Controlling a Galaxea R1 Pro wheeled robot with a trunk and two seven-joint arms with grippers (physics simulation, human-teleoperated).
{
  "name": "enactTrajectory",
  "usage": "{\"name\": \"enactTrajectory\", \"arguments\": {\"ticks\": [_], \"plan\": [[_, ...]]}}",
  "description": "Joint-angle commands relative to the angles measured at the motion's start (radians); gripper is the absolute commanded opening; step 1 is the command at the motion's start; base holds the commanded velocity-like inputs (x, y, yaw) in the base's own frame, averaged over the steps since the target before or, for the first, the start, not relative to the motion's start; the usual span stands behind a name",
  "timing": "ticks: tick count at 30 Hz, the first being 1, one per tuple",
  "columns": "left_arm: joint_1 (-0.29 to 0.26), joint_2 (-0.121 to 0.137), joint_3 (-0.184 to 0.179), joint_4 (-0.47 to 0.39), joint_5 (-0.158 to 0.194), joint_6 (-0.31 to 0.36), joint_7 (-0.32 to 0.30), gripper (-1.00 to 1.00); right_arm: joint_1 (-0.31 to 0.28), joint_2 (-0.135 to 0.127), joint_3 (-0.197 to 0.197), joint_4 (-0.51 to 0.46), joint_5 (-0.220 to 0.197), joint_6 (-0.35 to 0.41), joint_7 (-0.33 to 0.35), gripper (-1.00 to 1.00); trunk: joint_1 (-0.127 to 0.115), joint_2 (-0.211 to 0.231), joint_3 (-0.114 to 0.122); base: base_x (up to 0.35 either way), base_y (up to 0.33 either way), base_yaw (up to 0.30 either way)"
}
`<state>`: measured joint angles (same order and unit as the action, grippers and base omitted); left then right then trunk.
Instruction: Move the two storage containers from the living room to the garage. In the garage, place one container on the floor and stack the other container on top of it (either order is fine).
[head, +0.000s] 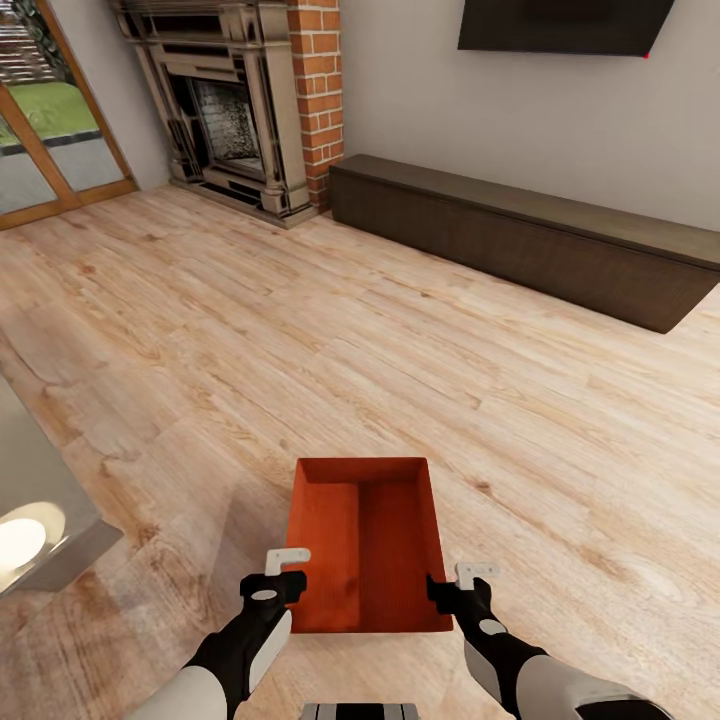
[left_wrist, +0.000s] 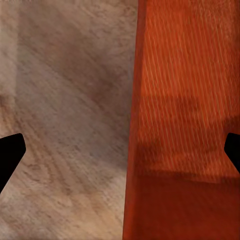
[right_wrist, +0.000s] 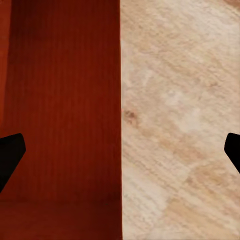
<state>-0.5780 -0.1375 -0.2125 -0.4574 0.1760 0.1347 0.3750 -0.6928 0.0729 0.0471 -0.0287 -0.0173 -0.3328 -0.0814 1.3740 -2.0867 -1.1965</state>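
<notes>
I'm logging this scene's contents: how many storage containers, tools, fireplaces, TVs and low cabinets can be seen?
Storage container: 1
Tools: 0
Fireplace: 1
Wall TV: 1
Low cabinet: 1
Total: 4

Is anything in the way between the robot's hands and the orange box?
Nothing visible. The red-orange open-topped storage container sits right between the left gripper and right gripper, each open and straddling a side wall.
</notes>
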Motion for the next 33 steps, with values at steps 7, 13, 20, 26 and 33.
{"name": "enactTrajectory", "arguments": {"ticks": [7,13,20,26,33], "plan": [[0.000,0.001,-0.008,-0.001,0.010,0.005,0.009,1.00,-0.001,0.001,0.004,0.001,-0.005,-0.002,-0.006,1.00,0.000,0.000,-0.001,0.000,0.000,0.000],[0.000,0.001,-0.007,-0.001,0.010,0.005,0.010,1.00,-0.001,0.002,0.004,0.001,-0.004,-0.003,-0.006,1.00,0.000,0.000,-0.001,0.000,0.000,0.000],[0.000,0.000,-0.008,-0.002,0.010,0.005,0.009,1.00,-0.001,0.001,0.004,0.001,-0.004,-0.003,-0.006,1.00,0.015,-0.028,-0.013,0.000,0.000,0.000],[0.000,0.001,-0.007,-0.002,0.011,0.006,0.009,1.00,-0.001,0.001,0.004,0.001,-0.004,-0.003,-0.006,1.00,0.038,-0.070,-0.032,0.000,0.000,0.000],[0.000,0.001,-0.007,-0.001,0.011,0.005,0.009,1.00,-0.001,0.002,0.004,0.001,-0.004,-0.003,-0.006,1.00,0.065,-0.119,-0.054,0.000,0.000,0.000]]}}
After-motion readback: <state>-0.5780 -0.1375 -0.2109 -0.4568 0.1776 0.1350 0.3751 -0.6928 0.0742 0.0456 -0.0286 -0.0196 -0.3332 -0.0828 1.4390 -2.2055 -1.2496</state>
